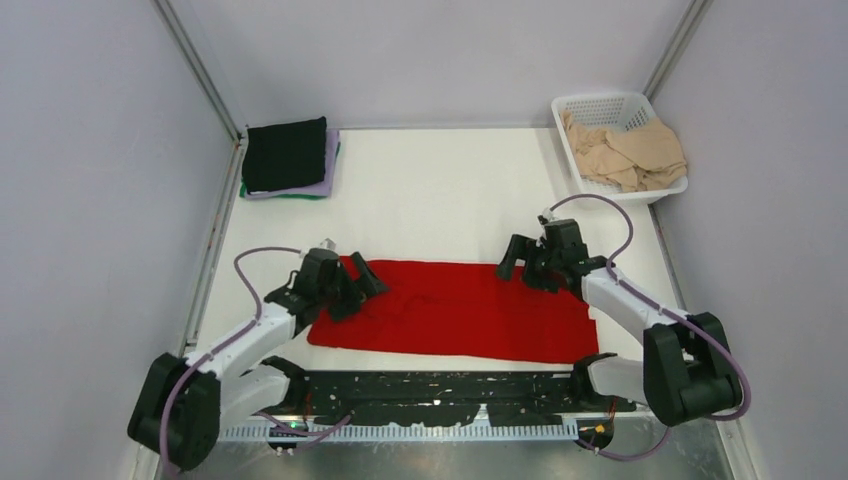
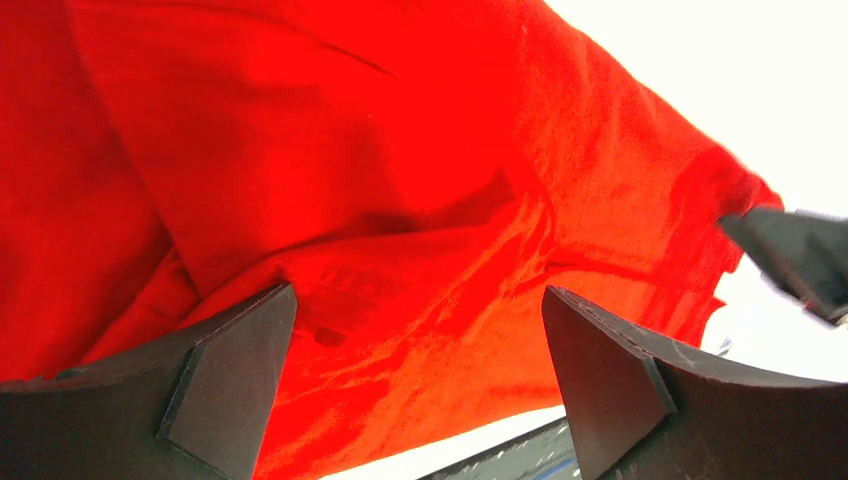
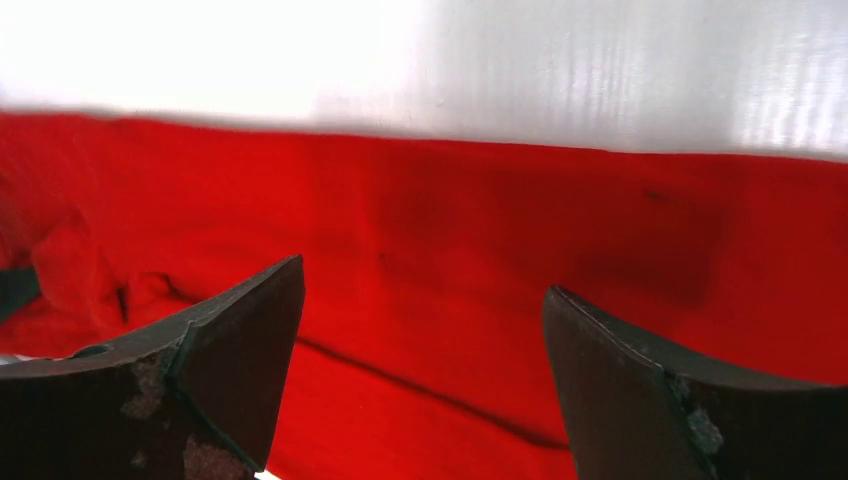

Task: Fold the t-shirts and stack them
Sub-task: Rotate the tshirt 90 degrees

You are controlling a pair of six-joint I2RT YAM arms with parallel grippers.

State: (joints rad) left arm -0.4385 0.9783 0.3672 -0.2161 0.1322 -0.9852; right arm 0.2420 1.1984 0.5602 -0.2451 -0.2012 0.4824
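White lattice basket (image 1: 598, 106) holds crumpled beige shirts (image 1: 630, 155), perhaps two

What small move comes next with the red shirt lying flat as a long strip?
Probably lower the left jaws onto the left end of the red shirt and close. Both pairs of jaws stand open by its far edge, holding nothing, and the strip looks wider than the folded pile.
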